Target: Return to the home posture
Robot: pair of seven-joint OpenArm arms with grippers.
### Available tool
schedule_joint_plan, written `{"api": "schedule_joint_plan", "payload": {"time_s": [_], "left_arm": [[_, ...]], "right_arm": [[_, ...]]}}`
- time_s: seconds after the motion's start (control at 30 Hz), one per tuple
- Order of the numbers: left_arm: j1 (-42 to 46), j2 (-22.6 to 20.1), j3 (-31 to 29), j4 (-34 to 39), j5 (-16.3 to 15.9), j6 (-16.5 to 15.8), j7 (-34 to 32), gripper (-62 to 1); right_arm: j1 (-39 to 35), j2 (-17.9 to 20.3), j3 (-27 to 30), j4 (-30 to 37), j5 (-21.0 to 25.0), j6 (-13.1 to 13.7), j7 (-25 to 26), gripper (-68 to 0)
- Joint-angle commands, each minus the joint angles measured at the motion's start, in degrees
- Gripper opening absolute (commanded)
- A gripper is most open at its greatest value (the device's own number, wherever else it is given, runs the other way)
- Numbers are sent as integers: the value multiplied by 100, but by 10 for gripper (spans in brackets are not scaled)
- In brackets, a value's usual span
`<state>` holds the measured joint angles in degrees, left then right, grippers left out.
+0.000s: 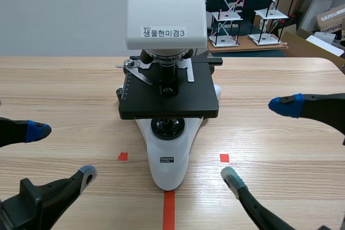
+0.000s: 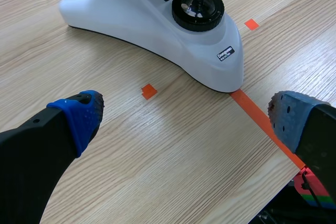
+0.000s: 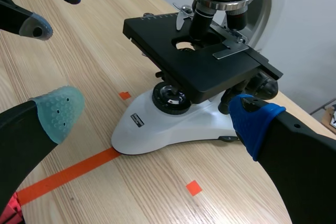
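Our left pincer [image 1: 62,153] and right pincer [image 1: 259,141] gape wide, empty, either side of the microscope [image 1: 168,95]. We judge only settling the arms home remains.

The microscope [image 1: 168,106] stands on the table [image 1: 64,79], left gripper [image 1: 62,153] at its eight o'clock, right gripper [image 1: 259,142] at its four.

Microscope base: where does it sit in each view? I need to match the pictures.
Scene view: base at centre, between the left gripper and the right gripper.
Left wrist view: base ahead of the left gripper.
Right wrist view: base close ahead of the right gripper, under the black stage.
Shared landmark: the tape line meets the base's nose in all three views.
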<state>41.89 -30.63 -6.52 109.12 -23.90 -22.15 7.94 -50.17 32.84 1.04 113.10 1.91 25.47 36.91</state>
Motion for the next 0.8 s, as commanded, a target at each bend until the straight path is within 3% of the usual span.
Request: {"api": "schedule_joint_plan", "payload": {"time_s": [0.0, 0.37, 0.77], "left_arm": [[-2, 13, -24, 44, -55, -13, -83, 14], [-2, 13, -24, 44, -55, -11, -85, 14], [-2, 13, -24, 44, -55, -13, -85, 14]], "right_arm": [[68, 13, 0, 20, 85, -162, 52, -66], [166, 13, -44, 20, 85, -212, -245, -66], [162, 13, -44, 20, 87, -212, -249, -66]]}}
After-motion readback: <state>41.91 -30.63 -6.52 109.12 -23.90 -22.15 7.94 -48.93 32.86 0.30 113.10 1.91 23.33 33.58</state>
